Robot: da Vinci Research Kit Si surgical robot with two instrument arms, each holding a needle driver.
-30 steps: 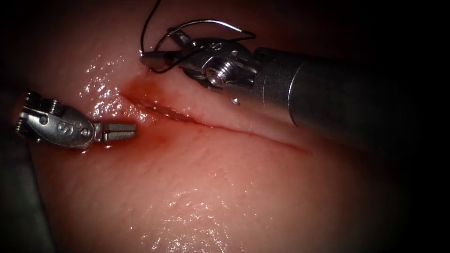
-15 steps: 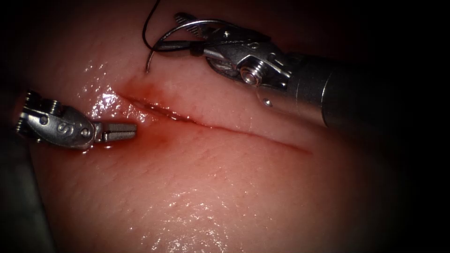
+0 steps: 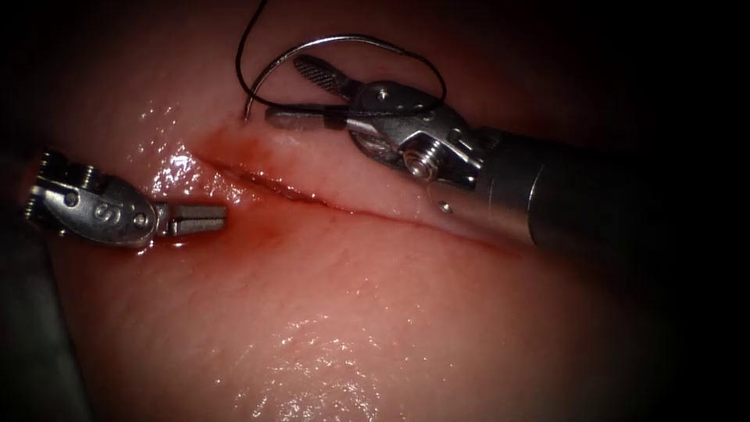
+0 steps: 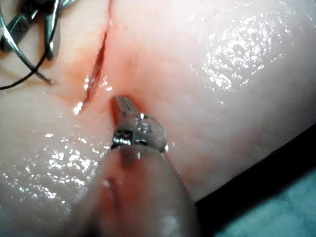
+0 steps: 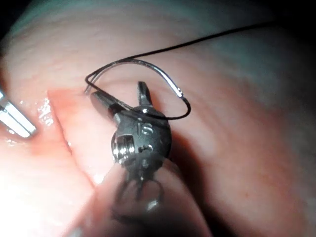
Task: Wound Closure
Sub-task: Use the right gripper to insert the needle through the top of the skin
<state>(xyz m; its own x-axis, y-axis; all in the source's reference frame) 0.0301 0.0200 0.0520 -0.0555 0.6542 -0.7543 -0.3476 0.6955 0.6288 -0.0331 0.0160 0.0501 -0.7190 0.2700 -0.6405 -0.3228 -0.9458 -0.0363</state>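
Observation:
The cut (image 3: 351,209) runs slantwise across the tissue (image 3: 351,312), with red fluid (image 3: 234,148) at its left end. The curved needle (image 3: 344,36) arches over my right tool (image 3: 285,90), whose jaws are open and grip nothing. The needle's tip touches the tissue just beyond the cut's left end; I cannot tell how deep it sits. Black thread (image 3: 239,55) loops from the needle's tail. The right wrist view shows the needle (image 5: 143,63), the thread (image 5: 222,34) and the open right tool (image 5: 117,91). My left tool (image 3: 211,217) lies shut and empty on the tissue by the cut's left end, also in its wrist view (image 4: 118,103).
The right tool's thick shaft (image 3: 562,195) lies by the right end of the cut. Wet glints cover the tissue in front (image 3: 312,352). A dark edge (image 4: 276,187) borders the tissue in the left wrist view.
My right tool has rolled its wrist, drawn back to the right and spread its jaws. The needle has stayed in place and its tip still points down onto the tissue. The left tool has stayed put.

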